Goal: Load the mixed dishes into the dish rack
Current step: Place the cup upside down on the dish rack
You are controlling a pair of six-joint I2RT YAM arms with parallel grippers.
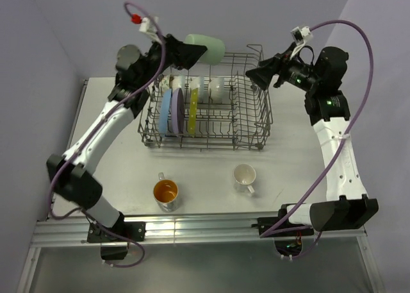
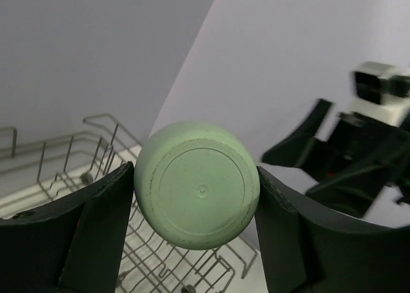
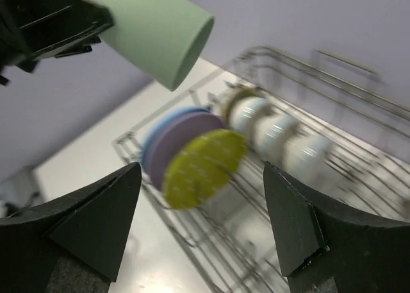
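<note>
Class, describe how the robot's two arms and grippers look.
The left arm and right arm have white links, black joints and looping purple cables. The left gripper and right gripper have broad black wedge-shaped fingers. Green lights glow on the right arm.

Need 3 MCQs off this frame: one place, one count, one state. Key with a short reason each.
1. Where is the white mug?
A) on the table, on the near side of the dish rack
B) inside the rack
C) held in the air

2. How many plates stand in the dish rack?
A) one
B) three
C) five

3. What state is the left gripper in?
A) open and empty
B) shut on the pale green cup
C) shut on a plate

Key:
1 A: the top view shows the mug on the table between the rack and the arm bases.
2 B: one blue, one lavender and one yellow-green plate stand side by side.
3 B: the left wrist view shows the cup clamped on both sides.
</note>
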